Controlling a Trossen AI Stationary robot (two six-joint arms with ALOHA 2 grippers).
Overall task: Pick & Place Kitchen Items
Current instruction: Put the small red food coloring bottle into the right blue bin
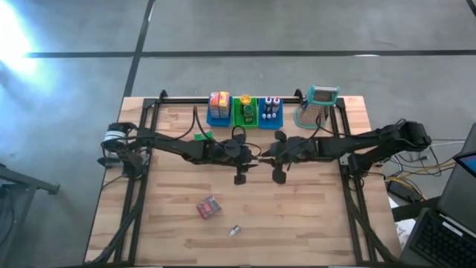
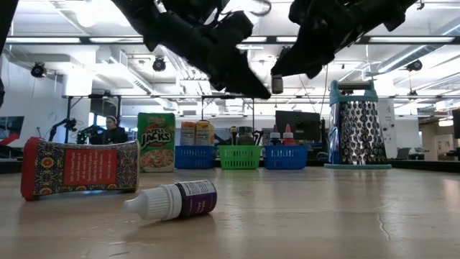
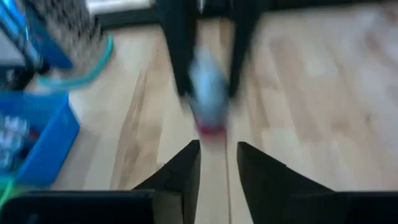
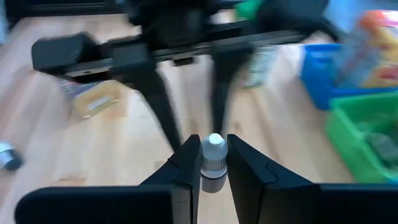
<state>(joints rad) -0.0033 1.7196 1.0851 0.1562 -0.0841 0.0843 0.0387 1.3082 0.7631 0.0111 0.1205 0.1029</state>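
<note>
Bins (image 1: 245, 119) partly filled, right gripper (image 4: 214, 163) clamped on a small bottle (image 4: 213, 157), left gripper (image 3: 217, 163) slightly parted and empty, packet (image 1: 209, 207) and purple bottle (image 2: 176, 201) left.

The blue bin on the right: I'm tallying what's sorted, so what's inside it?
Two small bottles stand in the right blue bin, one blue-capped, one red-capped. Small white-capped bottles also show in front of them from above.

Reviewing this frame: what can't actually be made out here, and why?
- Small bottle between the right gripper fingers: label unreadable, motion blur in both wrist views.
- Left gripper: fingers narrowly apart, nothing between them.
- Blue bin bottle labels: too small from above, hidden behind the bin wall in the low view.
- Lying bottle: label print too small.
</note>
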